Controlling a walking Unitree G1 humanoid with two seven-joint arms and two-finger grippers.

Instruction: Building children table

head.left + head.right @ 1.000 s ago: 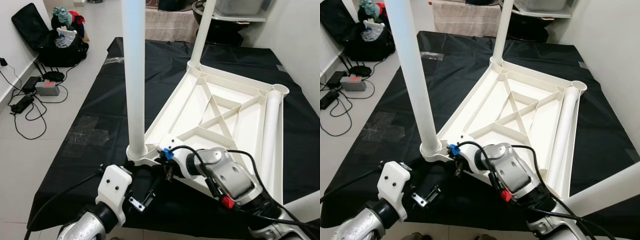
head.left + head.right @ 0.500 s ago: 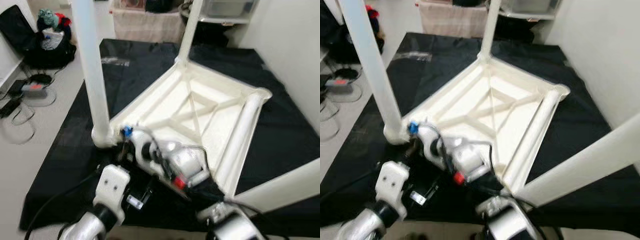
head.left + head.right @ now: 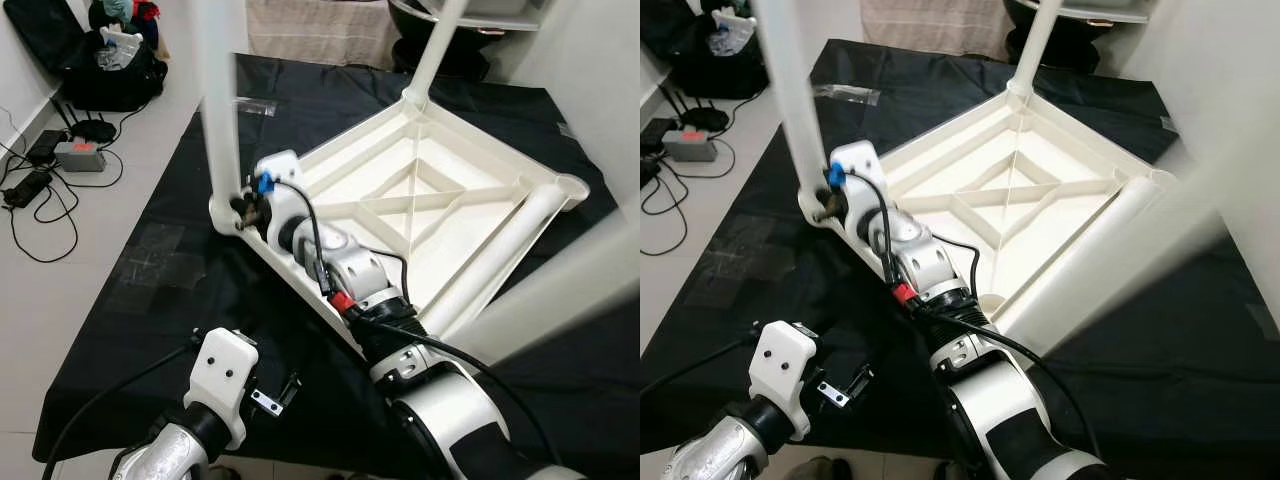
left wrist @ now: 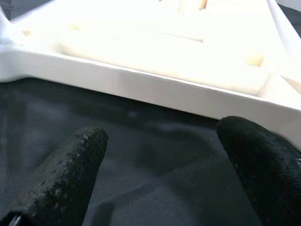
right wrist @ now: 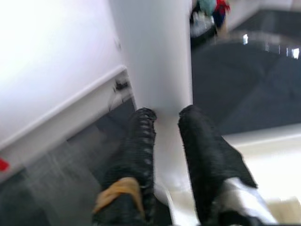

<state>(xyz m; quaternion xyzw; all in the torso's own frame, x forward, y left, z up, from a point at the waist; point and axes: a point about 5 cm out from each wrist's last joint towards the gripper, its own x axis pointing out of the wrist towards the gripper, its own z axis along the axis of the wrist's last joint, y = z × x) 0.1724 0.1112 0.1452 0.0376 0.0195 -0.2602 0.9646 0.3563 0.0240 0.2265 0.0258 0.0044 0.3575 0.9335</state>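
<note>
A white plastic children's table (image 3: 430, 200) lies upside down on a black mat (image 3: 160, 290). One leg (image 3: 220, 100) stands upright in its left corner and another (image 3: 436, 50) in the far corner. A third leg (image 3: 500, 262) lies along the right edge. A fourth, blurred leg (image 3: 570, 290) rises close to the camera. My right gripper (image 5: 167, 115) is stretched out to the foot of the left leg, its fingertips (image 5: 143, 117) a little apart and resting against it. My left gripper (image 4: 160, 134) hangs open over the mat, facing the table's near edge.
A black bag (image 3: 110, 60) with clothes sits on the floor at the far left. Cables and a small grey box (image 3: 78, 155) lie on the tiles beside the mat. A cloth-covered bench (image 3: 320, 30) stands behind the mat, and a white wall runs along the right.
The table has turned and shifted. My right arm is now stretched far out, with its gripper still at the foot of the left leg. The left arm stays low.
</note>
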